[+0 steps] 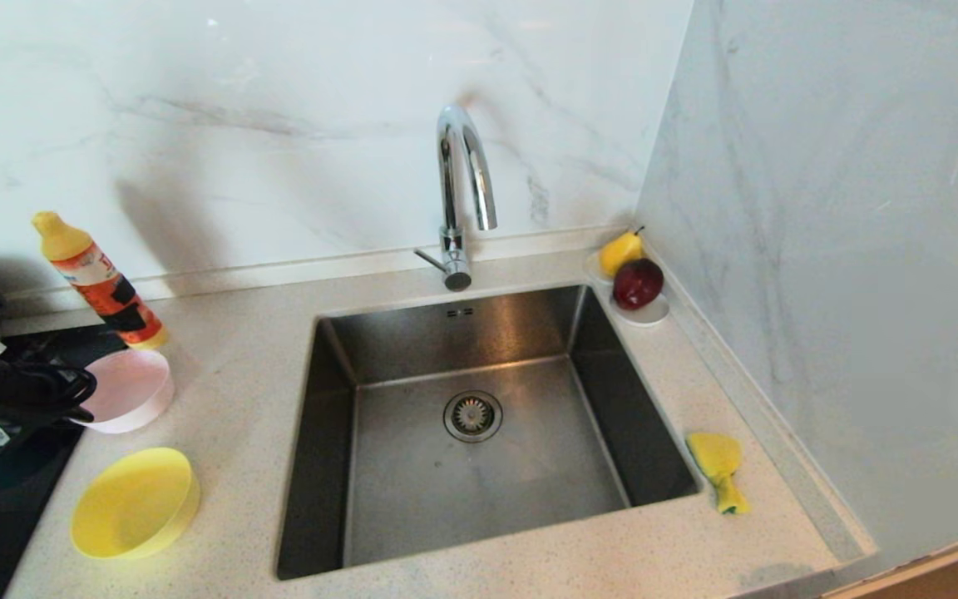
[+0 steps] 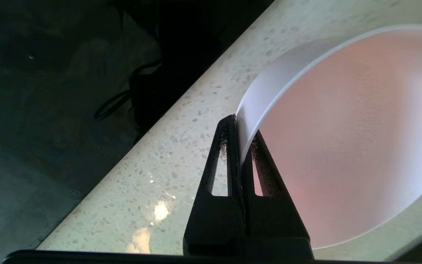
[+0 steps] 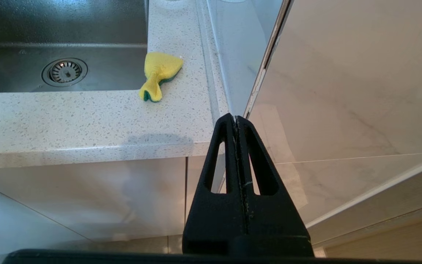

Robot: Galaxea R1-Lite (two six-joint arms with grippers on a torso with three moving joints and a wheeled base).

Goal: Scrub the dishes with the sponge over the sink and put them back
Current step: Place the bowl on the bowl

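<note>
Jaws of the left gripper (image 2: 241, 146) are pinching the rim of the pink bowl (image 2: 343, 139), one on the outside wall, one inside, at the left end of the worktop (image 1: 229, 391) beside the sink (image 1: 479, 466). So the first step is in hand: picking up a dish. Next, by my reckoning, comes a lift and a carry over to the yellow bowl, keeping the thin rim from slipping.

Right gripper (image 3: 236, 123) is hanging parked in front of the worktop edge, jaws pressed together on nothing, and the sponge (image 3: 158, 75) is lying near it on the worktop right of the sink (untouched).

Pink bowl and yellow bowl (image 1: 134, 503) are both showing bare insides; the sink is holding nothing but its drain. A saucer (image 1: 649, 314) in the corner is carrying a pear (image 1: 619, 252) and an apple (image 1: 637, 283).
</note>
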